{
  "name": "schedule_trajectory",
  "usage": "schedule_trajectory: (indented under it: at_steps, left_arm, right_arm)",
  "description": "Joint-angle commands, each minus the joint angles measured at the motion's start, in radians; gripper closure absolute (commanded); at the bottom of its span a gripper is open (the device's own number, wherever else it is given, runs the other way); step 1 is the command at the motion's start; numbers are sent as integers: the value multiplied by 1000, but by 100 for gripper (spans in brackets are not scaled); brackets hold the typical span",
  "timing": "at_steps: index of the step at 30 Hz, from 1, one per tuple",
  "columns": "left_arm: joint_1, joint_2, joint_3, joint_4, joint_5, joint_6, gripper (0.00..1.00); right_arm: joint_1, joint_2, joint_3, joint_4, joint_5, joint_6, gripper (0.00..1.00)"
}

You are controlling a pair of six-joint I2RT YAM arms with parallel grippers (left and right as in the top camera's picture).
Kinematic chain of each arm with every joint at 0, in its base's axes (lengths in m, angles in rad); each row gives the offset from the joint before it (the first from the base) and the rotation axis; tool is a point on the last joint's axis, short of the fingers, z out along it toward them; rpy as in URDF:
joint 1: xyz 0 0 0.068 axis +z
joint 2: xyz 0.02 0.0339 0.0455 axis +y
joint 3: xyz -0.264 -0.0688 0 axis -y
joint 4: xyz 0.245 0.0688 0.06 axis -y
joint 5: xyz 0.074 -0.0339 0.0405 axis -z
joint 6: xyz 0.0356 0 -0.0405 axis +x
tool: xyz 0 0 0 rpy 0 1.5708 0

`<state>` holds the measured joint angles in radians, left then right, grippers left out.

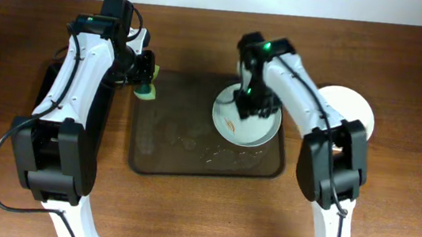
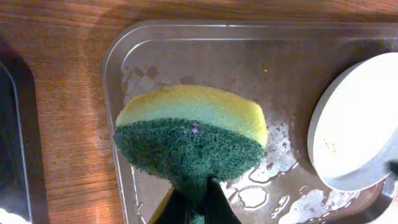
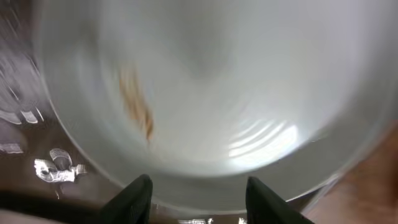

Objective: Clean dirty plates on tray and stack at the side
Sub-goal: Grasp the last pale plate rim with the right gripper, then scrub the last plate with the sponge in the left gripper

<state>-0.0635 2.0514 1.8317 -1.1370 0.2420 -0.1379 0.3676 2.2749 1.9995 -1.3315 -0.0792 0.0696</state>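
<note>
A white plate (image 1: pixel 246 127) with orange-brown smears lies at the right end of the wet brown tray (image 1: pixel 162 141). My right gripper (image 1: pixel 250 101) is open over the plate's far side. In the right wrist view its fingers (image 3: pixel 199 199) stand wide apart at the rim of the blurred plate (image 3: pixel 217 81). My left gripper (image 1: pixel 142 69) is shut on a yellow-and-green sponge (image 1: pixel 147 89) over the tray's far left corner. In the left wrist view the sponge (image 2: pixel 186 130) hangs above the tray (image 2: pixel 249 56), left of the plate (image 2: pixel 360 137). Another white plate (image 1: pixel 353 108) lies on the table right of the tray.
A narrower black tray (image 1: pixel 104 122) lies left of the brown tray, under my left arm; its edge shows in the left wrist view (image 2: pixel 9 143). Water pools on the brown tray's floor (image 2: pixel 273 186). Brown wooden table all round.
</note>
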Motion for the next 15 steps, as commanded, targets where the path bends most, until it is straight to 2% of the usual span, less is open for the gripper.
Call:
schedule_trajectory:
  at_steps: [1, 5, 8, 15]
  left_arm:
    - [-1, -2, 14, 3, -4, 17, 99]
    - [-1, -2, 14, 3, -4, 16, 99]
    - [-1, -2, 14, 3, -4, 16, 99]
    - [-1, -2, 14, 3, -4, 16, 99]
  right_arm:
    - [-94, -21, 67, 55, 77, -13, 46]
    - [-172, 23, 64, 106, 58, -61, 46]
    - [-172, 60, 59, 143, 56, -115, 46]
    - [-170, 111, 44, 144, -31, -114, 48]
